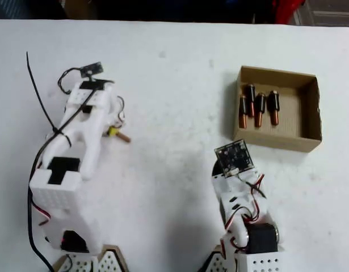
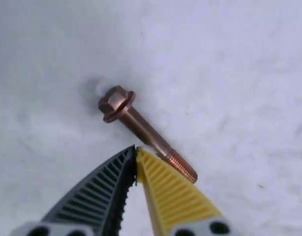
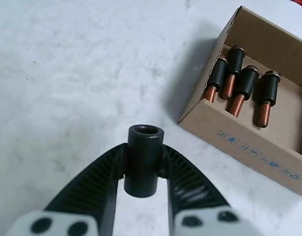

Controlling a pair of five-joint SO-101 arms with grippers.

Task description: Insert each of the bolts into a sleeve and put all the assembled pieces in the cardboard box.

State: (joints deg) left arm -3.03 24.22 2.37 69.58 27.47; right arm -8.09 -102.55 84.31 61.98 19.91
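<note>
You have four assembled pieces (image 1: 258,107) in the cardboard box (image 1: 276,140) — one remains, by my reckoning. Your right gripper (image 3: 143,147) clamps a sleeve (image 3: 143,172); the loose bolt (image 2: 146,130) lies on the table (image 1: 174,68) beside your left gripper (image 2: 136,152) — closed, empty.

Place: a robotics lab or workshop, set up as a small test bench.
Table: a plain white table (image 1: 174,56), scuffed and speckled, with nothing homely on it.
Machines: two white plastic arms, the left arm (image 1: 78,136) and the right arm (image 1: 242,198), mounted side by side at the near edge.
Electronics: a bare circuit board (image 1: 234,157), loose red and black wires (image 1: 251,198), and a black cable (image 1: 41,102) running along the left arm.
Hardware: a copper-coloured bolt (image 2: 146,132), a black sleeve (image 3: 143,160), and a cardboard box (image 1: 276,139) holding four sleeved bolts (image 1: 258,107).
Background: a dark strip beyond the far edge with a red object (image 1: 287,10), too blurred to identify.
</note>
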